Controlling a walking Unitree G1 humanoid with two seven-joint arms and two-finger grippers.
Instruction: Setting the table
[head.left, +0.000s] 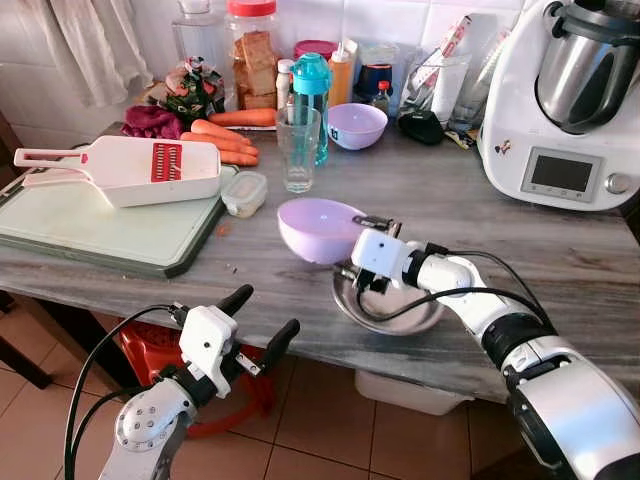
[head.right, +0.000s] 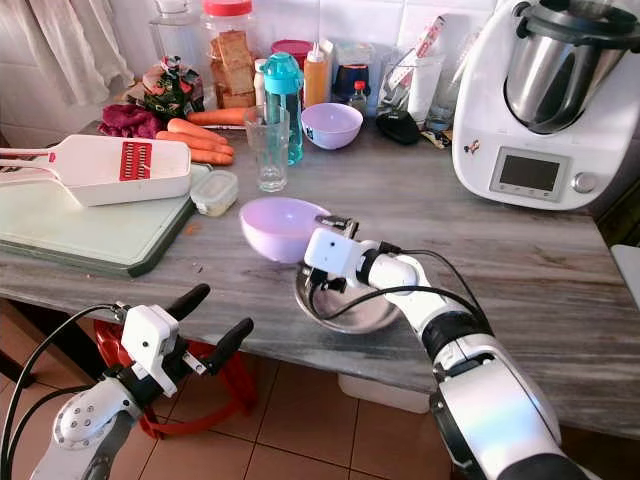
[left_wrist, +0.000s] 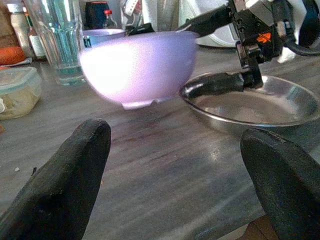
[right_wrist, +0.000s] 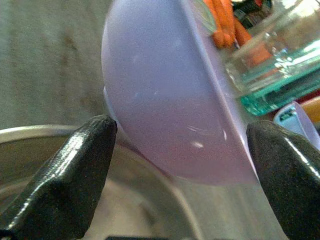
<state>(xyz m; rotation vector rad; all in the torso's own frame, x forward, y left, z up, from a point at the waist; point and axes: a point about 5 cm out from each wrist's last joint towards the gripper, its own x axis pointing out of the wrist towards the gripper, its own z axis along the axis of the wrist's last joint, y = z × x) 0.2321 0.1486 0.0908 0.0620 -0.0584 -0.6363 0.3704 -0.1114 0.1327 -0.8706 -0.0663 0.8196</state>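
A lilac bowl (head.left: 315, 225) is held just above the grey counter (head.left: 520, 250), beside a shallow steel bowl (head.left: 400, 315) near the front edge. My right gripper (head.left: 355, 247) holds the lilac bowl at its right side. One finger reaches over its rim and the other finger (left_wrist: 215, 82) is under the lilac bowl, above the steel bowl. In the right wrist view the lilac bowl (right_wrist: 170, 100) sits between the fingers. My left gripper (head.left: 265, 312) is open, just above the counter's front edge, and points at both bowls. A drinking glass (head.left: 298, 150) and a second lilac bowl (head.left: 357, 125) stand further back.
A green cutting board (head.left: 90, 230) with a white mandoline slicer (head.left: 120, 170) lies at the left. A small lidded tub (head.left: 244, 193), carrots (head.left: 220, 140), a blue bottle (head.left: 311, 90) and jars crowd the back. A large kitchen machine (head.left: 565, 100) stands at the right.
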